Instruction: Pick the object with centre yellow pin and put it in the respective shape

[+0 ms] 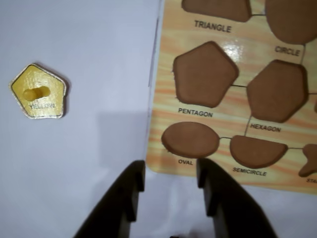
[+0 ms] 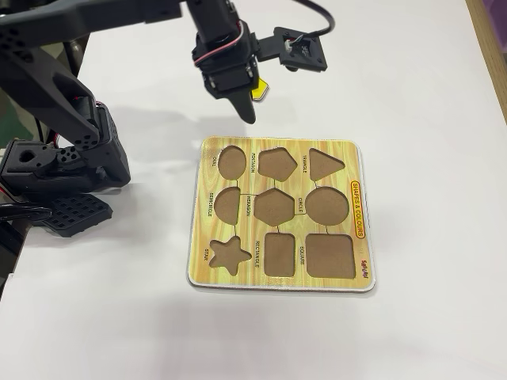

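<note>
The object with centre yellow pin (image 1: 38,92) is a flat yellow pentagon lying on the white table at the left of the wrist view. In the fixed view only a corner of this yellow piece (image 2: 260,92) shows behind the gripper. The respective shape, a brown recess labelled PENTAGON (image 1: 204,73), sits in the yellow wood-grain board (image 1: 237,44) to the right, with nothing in it. In the fixed view the pentagon recess (image 2: 276,163) is in the board's top row. My gripper (image 1: 171,168) is open and holds nothing. It hovers over the table just off the board's edge by the oval recess, to the right of the piece. In the fixed view the gripper (image 2: 242,108) hangs above the table just beyond the board's top edge.
The board (image 2: 348,154) also has triangle (image 1: 218,9), hexagon (image 1: 277,90), oval (image 1: 190,140) and semicircle (image 1: 257,151) recesses, none holding a piece. The arm's black base and motors (image 2: 67,166) stand at the left of the fixed view. White table surrounds the board.
</note>
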Robot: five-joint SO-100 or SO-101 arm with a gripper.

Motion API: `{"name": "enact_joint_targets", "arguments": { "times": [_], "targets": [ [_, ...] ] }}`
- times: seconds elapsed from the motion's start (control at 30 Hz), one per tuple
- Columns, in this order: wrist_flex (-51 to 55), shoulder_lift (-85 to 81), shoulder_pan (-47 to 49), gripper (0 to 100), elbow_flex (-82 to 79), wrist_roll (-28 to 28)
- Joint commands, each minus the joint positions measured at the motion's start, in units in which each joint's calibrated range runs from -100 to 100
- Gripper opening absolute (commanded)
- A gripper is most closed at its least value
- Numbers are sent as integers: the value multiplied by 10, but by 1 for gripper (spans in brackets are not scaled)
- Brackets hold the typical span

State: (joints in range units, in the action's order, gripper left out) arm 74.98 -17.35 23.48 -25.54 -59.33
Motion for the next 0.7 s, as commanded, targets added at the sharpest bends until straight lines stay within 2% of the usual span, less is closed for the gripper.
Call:
{"name": "enact_joint_targets", "arguments": {
  "times": [0.0,0.37,0.67],
  "targets": [
    [-6,40,52,12,63,-4],
    [-9,160,180,12,197,-6],
    [-9,242,234,12,309,0]
  ]
}}
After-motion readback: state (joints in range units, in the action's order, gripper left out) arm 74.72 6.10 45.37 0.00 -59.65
